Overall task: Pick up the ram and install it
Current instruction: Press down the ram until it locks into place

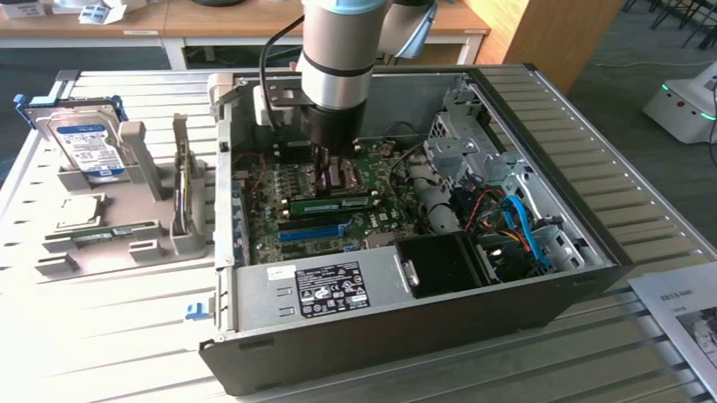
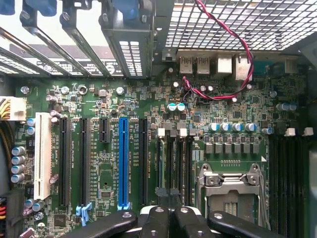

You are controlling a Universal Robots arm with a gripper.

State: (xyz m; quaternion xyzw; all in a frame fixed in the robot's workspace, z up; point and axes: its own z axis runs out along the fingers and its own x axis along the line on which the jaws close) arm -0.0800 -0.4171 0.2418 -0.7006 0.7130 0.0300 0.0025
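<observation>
In the exterior view my gripper [image 1: 332, 186] reaches down inside the open computer case [image 1: 538, 294], over the motherboard [image 1: 269, 227]. The ram [image 1: 332, 204], a long green stick, stands on edge in a slot near the fingertips. In the wrist view the black fingers [image 2: 157, 220] meet with no gap and no board between them, so my gripper [image 2: 171, 218] is shut. They hover over the black memory slots [image 2: 174, 158] beside the processor socket [image 2: 233, 186]. Whether the fingertips touch the ram's top edge I cannot tell.
A grey holder [image 1: 134, 243] left of the case carries a blue-labelled hard drive [image 1: 87, 143] and another green stick [image 1: 112, 231]. A blue slot strip [image 2: 123, 161] and a red-black wire [image 2: 233, 49] lie near the fingers. Cables and drive cages [image 1: 505, 218] crowd the case's right side.
</observation>
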